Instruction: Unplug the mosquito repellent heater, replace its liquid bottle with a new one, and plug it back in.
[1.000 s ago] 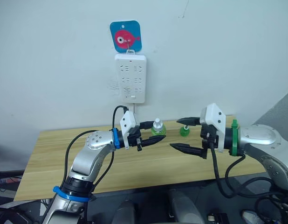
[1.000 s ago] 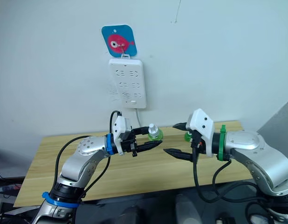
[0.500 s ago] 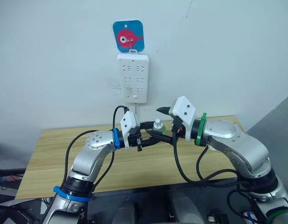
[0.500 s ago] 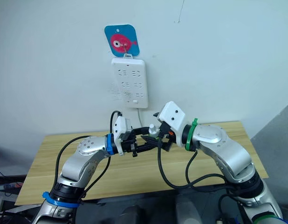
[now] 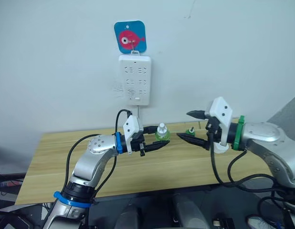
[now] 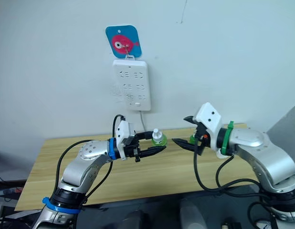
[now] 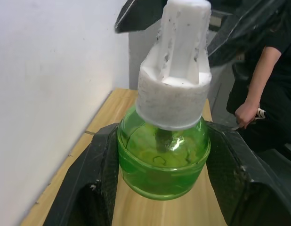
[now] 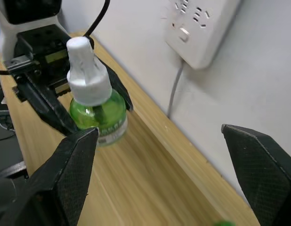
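The left gripper (image 5: 157,139) pinches the new capped green bottle (image 5: 162,132) by its round body, upright above the wooden table (image 5: 52,157), cap up, presumably so the other arm can reach the whitish screw cap (image 7: 176,80). The right gripper (image 5: 194,126) hangs just beside it, fingers spread wide and holding nothing. The old bare-necked bottle (image 5: 189,132) stands on the table behind those fingers. The wall power strip (image 5: 135,79) hangs above under a fish hook (image 5: 130,36), sockets vacant; a person (image 7: 258,84) stands beyond.
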Controlling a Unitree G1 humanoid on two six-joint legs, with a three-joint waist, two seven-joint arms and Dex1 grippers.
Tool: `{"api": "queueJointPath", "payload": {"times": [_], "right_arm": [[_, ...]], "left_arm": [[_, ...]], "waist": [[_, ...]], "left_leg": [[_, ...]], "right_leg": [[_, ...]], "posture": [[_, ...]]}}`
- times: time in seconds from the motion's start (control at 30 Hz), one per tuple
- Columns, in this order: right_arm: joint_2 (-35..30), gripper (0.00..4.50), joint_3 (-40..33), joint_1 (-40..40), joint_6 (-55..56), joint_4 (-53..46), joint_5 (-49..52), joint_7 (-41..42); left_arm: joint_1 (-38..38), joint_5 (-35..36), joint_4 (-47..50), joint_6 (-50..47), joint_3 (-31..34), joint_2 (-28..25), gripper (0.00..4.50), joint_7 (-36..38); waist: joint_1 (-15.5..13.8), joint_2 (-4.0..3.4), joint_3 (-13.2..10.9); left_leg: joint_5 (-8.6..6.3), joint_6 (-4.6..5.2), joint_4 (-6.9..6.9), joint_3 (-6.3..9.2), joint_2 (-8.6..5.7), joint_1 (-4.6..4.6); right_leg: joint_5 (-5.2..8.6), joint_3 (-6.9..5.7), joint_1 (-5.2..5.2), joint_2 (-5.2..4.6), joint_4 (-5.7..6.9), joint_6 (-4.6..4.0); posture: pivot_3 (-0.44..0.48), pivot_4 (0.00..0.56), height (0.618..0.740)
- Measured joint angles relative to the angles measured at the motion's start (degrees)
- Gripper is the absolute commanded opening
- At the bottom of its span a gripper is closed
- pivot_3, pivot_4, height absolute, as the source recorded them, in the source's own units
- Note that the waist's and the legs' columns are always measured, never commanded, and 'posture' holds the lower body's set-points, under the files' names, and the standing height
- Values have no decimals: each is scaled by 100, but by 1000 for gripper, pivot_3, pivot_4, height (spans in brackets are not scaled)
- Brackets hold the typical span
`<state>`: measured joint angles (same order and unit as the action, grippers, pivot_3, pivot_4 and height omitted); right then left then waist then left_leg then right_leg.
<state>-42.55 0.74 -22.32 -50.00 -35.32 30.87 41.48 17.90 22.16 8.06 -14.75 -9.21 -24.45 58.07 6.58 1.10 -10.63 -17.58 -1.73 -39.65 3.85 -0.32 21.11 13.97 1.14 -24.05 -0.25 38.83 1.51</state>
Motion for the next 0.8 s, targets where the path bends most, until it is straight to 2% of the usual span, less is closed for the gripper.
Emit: {"api": "queueJointPath", "payload": {"times": [0.13, 0.2, 0.37, 0.6, 0.7, 0.8], "right_arm": [[-302, 4367, -171, 191, -55, -166, 279, 257], [-224, 4367, -165, 178, -86, -315, 435, 224], [599, 4367, 317, -230, -201, -408, 459, -341], [1144, 4367, 951, -578, -184, 27, 178, -685], [1285, 3758, 983, -645, -166, 148, 192, -683], [1320, 2659, 968, -645, -166, 148, 294, -611]], "left_arm": [[1, 0, 1, 1, -3, -20, 2272, 13], [4, 0, 1, 1, -3, -22, 2272, 20], [39, 0, -3, 2, -15, -41, 2272, 57], [53, -5, -4, 5, -26, -38, 2272, 118], [54, -5, -4, 5, -44, -36, 2272, 117], [47, -8, -3, 5, -46, -36, 2272, 108]], "waist": [[6, 0, 0], [9, 0, 0], [21, 0, 0], [36, 0, 0], [34, 0, 0], [34, 0, 0]], "left_leg": [[0, 1, 3, -10, 2, 0], [0, 1, 2, -9, 3, -2], [0, 0, 2, -8, 3, -4], [0, 0, 1, -7, -2, -2], [0, 0, 2, 1, -1, 0], [-1, 1, 2, 1, -1, 0]], "right_leg": [[0, 2, -1, 3, 0, 0], [2, 6, 0, 3, 0, 3], [2, 12, -1, 4, 2, 3], [-4, 13, -2, -4, 0, -7], [-5, 6, -2, -3, 0, -8], [-11, 6, -2, -4, 0, -18]], "posture": [[-230, 139, 730], [-230, 139, 730], [-231, 139, 730], [-227, 140, 730], [-211, 140, 730], [-211, 142, 730]]}}
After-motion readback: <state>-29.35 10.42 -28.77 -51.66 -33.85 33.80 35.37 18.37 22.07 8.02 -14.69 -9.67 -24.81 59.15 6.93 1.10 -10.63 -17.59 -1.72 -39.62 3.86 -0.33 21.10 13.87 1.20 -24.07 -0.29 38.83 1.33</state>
